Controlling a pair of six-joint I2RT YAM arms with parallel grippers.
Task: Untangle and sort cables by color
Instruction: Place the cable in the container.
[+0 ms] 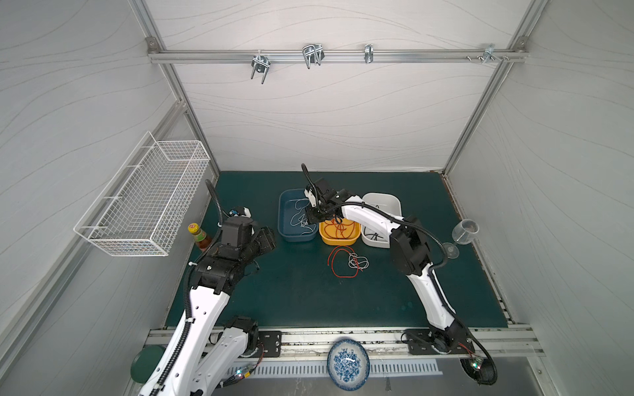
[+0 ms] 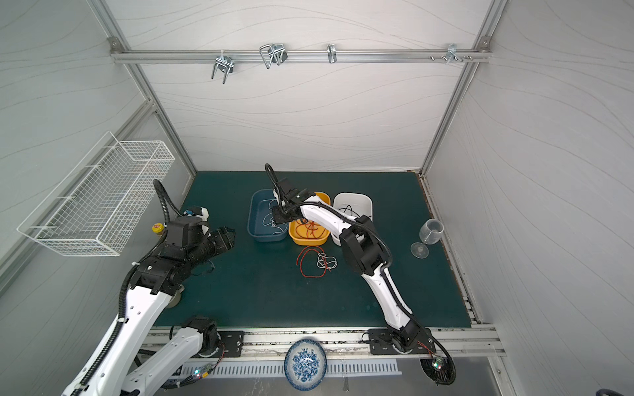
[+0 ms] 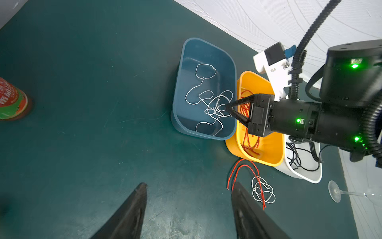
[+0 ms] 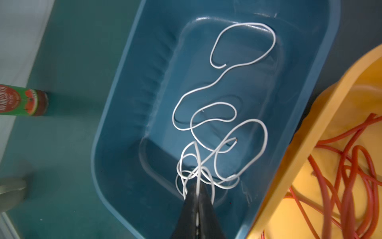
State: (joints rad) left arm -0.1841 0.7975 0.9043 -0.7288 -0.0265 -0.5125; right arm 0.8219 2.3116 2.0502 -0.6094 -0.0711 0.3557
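Over the blue bin (image 4: 115,103) my right gripper (image 4: 197,186) is shut on a white cable (image 4: 198,163), whose loops hang down onto the bin floor among other white loops. The left wrist view shows the same gripper (image 3: 227,107) reaching in over the bin's rim (image 3: 179,93). Red cables lie in the yellow bin (image 1: 339,240) and black ones in the white bin (image 1: 380,199). A red cable (image 1: 334,271) tangled with a white one (image 1: 358,262) lies on the mat in front of the bins. My left gripper (image 3: 189,184) hovers open and empty left of that tangle.
A sauce bottle (image 1: 199,235) stands at the mat's left edge behind my left arm. A wine glass (image 1: 463,233) lies on its side at the right edge. A wire basket (image 1: 144,202) hangs on the left wall. A blue-patterned plate (image 1: 348,363) sits at the front rail.
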